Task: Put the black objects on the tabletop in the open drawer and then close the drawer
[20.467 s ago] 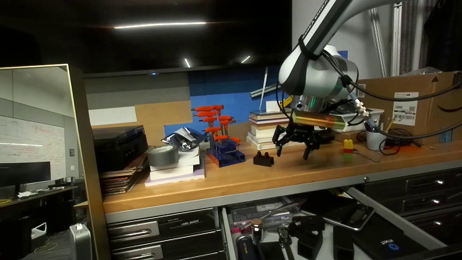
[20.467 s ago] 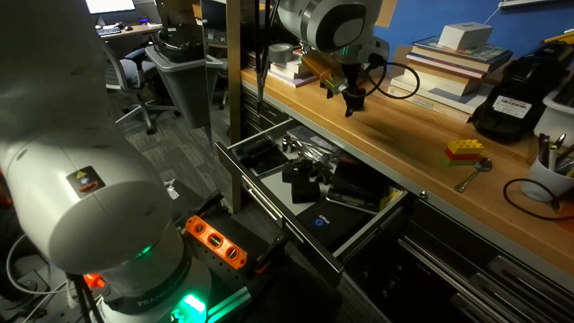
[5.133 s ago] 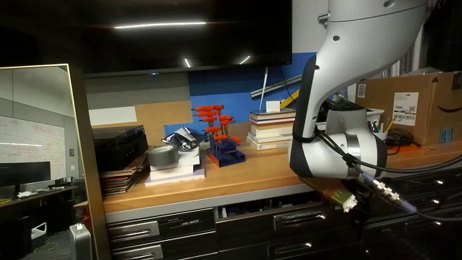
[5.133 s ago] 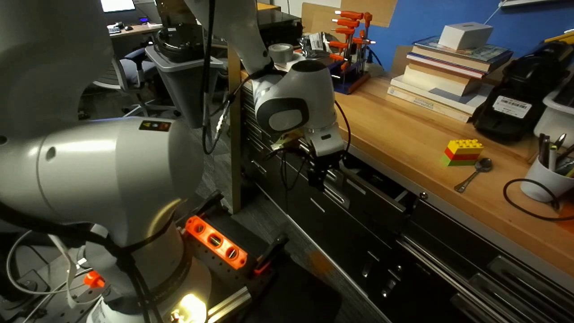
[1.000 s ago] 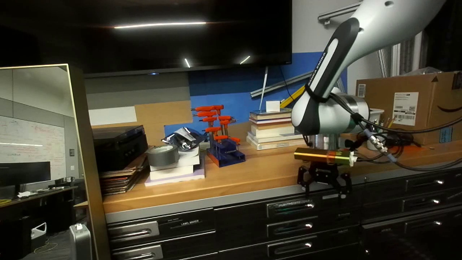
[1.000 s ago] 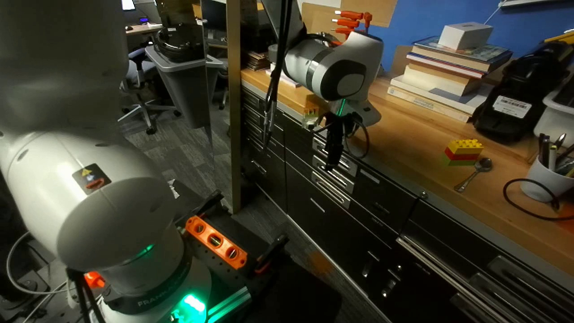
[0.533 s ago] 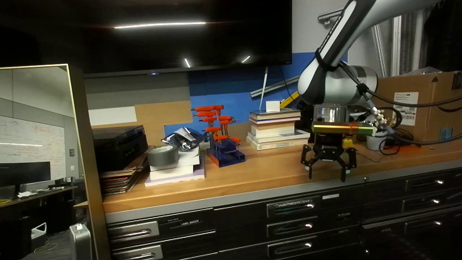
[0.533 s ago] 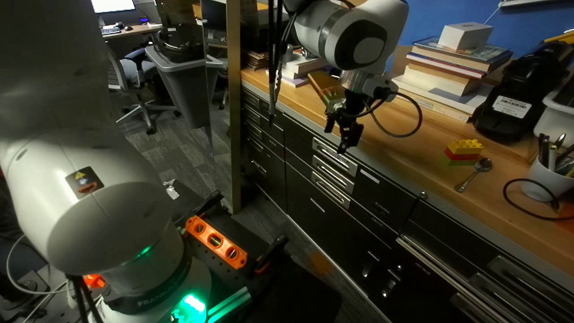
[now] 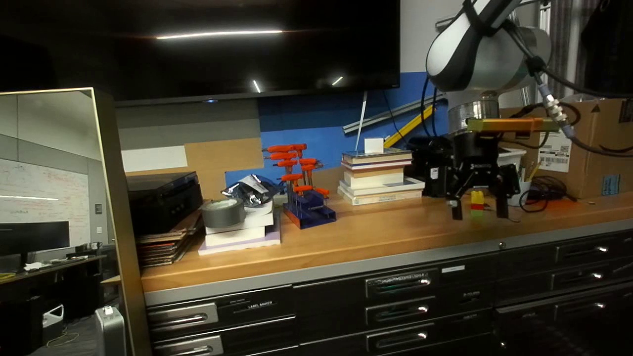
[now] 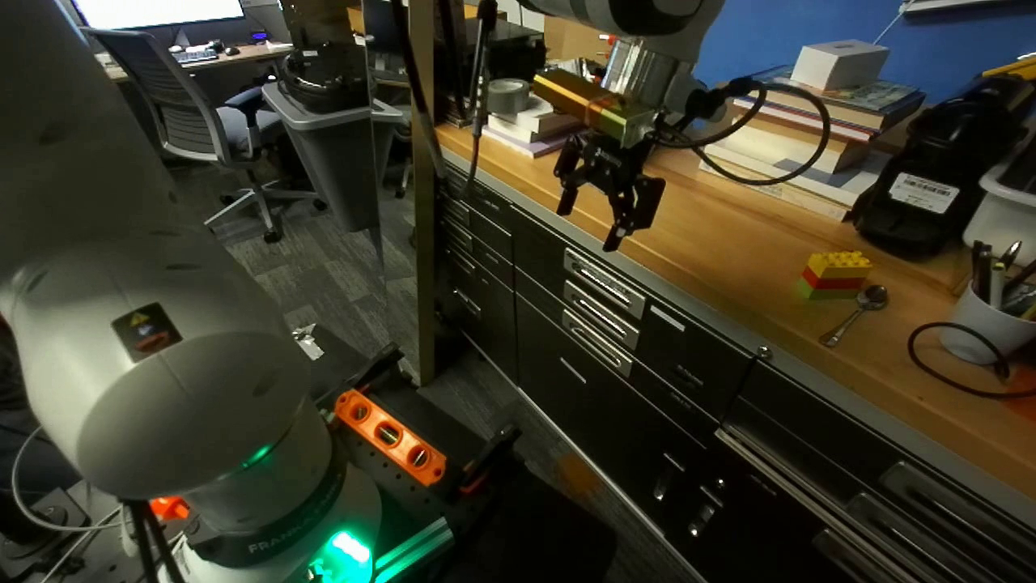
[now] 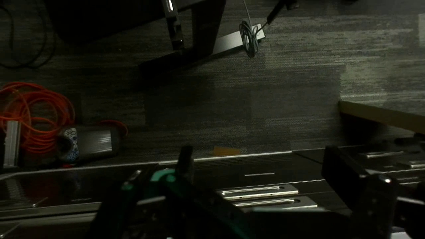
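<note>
The drawer (image 9: 331, 302) is shut, its dark front flush with the cabinet under the tabletop (image 9: 376, 227). It also shows shut in an exterior view (image 10: 541, 243), with its silver handle (image 10: 605, 281). The black objects do not show in any view; the drawer's inside is hidden. My gripper (image 9: 479, 212) is open and empty, raised in front of the tabletop's edge, fingers down. It also shows open in an exterior view (image 10: 589, 221). In the dark wrist view its fingers (image 11: 259, 156) stand wide apart with cabinet fronts and floor beyond.
On the tabletop stand a book stack (image 9: 376, 178), an orange-handled tool stand (image 9: 310, 210), grey tape on books (image 9: 223, 215), a toy-brick block (image 10: 837, 275), a spoon (image 10: 858, 314), a pen cup (image 10: 991, 328) and a black boxy device (image 10: 931, 174). A mirror frame (image 9: 109, 198) is at the left.
The drawer was open 20.5 s ago with a black object on the tabletop, partly open 5.1 s ago, and shut since 1 s ago. My open gripper has risen from the drawer fronts.
</note>
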